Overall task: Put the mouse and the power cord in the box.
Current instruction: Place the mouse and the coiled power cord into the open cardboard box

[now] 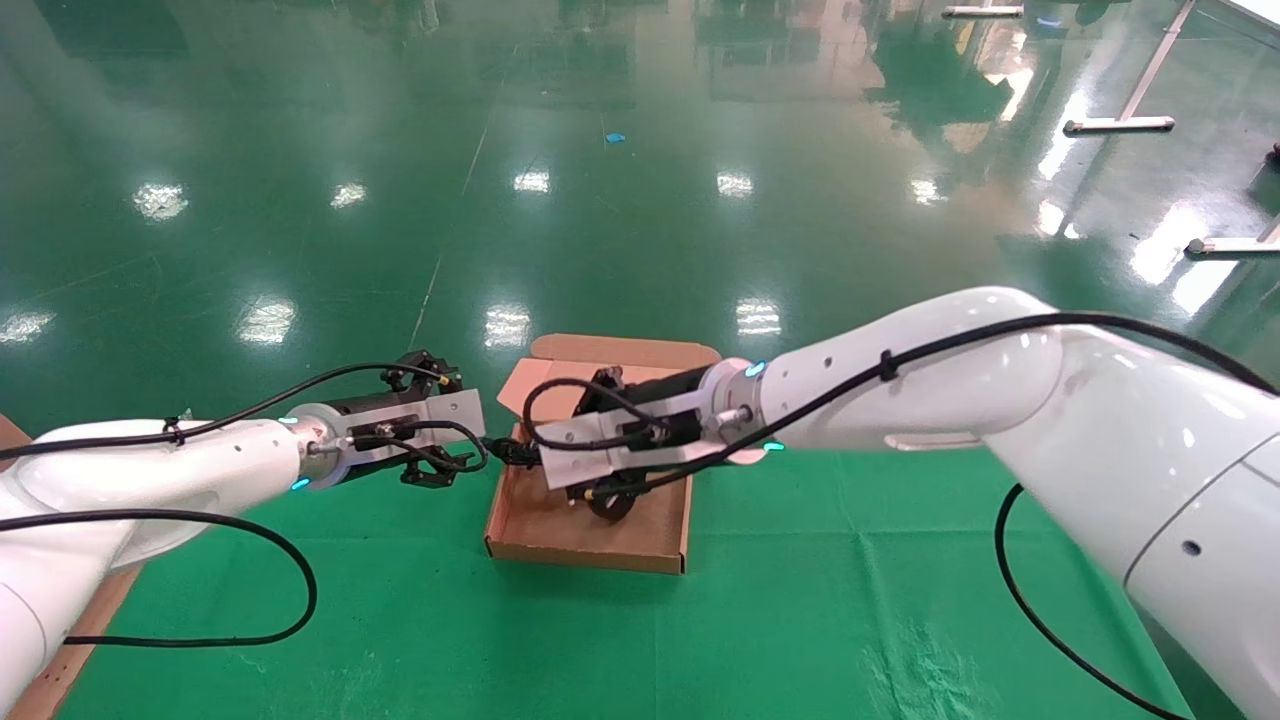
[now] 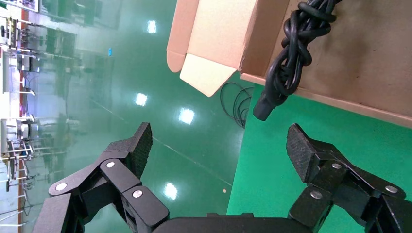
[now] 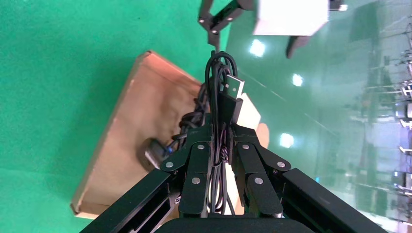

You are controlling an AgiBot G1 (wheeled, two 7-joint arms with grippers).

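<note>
In the head view, an open cardboard box (image 1: 560,525) sat on a green-covered desk (image 1: 800,600), its lid tipped back toward the far edge. The right tool (image 1: 585,400) reached over the box from the right, with a dark round plug (image 1: 610,503) visible inside beneath it. The left tool (image 1: 440,420) hovered just beside the box's left wall.

In the left wrist view, the left tool (image 2: 218,145) stood wide open and empty. The power cord (image 2: 291,53), knotted in a bundle, lay in the box (image 2: 369,58) with one end poking over its wall.

In the right wrist view, the right tool (image 3: 221,145) was clamped on a thin looped cable with a USB plug (image 3: 233,90), evidently the mouse's lead; the mouse itself was hidden. The cord seemed already packed, so the mouse was likely the step in hand. Next, the right tool would need to lower and release inside the walls.
</note>
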